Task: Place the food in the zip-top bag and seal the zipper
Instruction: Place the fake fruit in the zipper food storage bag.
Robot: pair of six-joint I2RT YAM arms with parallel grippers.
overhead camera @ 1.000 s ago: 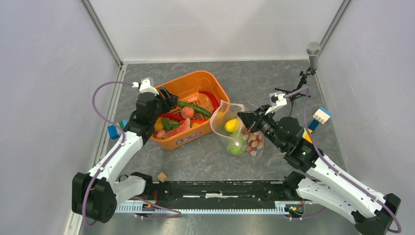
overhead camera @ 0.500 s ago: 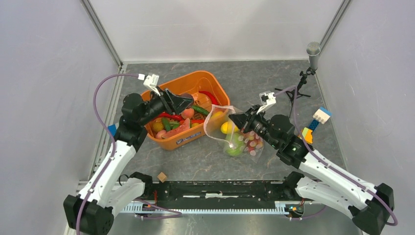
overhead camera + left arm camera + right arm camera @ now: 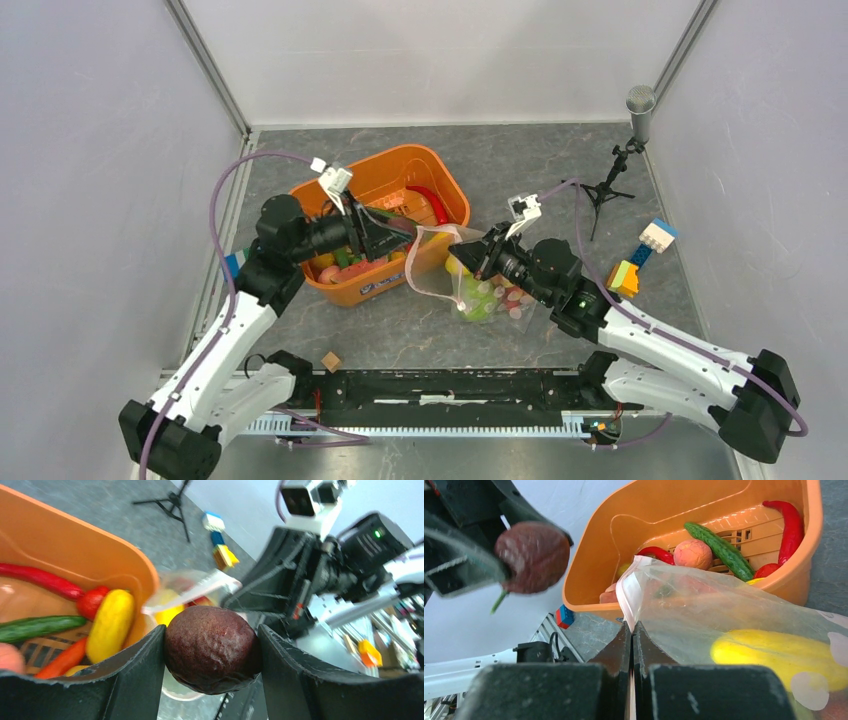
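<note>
My left gripper (image 3: 388,240) is shut on a dark maroon round fruit (image 3: 212,647) and holds it in the air by the orange tub's (image 3: 440,183) near right rim, just left of the zip-top bag's mouth. The fruit also shows in the right wrist view (image 3: 535,555). My right gripper (image 3: 633,626) is shut on the bag's pink zipper strip (image 3: 628,592) and holds the mouth up and open. The clear dotted bag (image 3: 488,297) holds a yellow piece (image 3: 774,655) and green and red pieces. A red chilli (image 3: 791,522), a cucumber (image 3: 719,550) and a peach (image 3: 693,554) lie in the tub.
A microphone stand (image 3: 622,160) stands at the back right. Coloured blocks (image 3: 640,255) lie at the right and a blue block (image 3: 232,266) left of the tub. A small wooden cube (image 3: 331,361) lies near the front rail. Walls close both sides.
My left gripper has swung right from over the tub to the bag's mouth with the dark fruit. My right gripper has pulled the bag's mouth leftward toward the tub.
</note>
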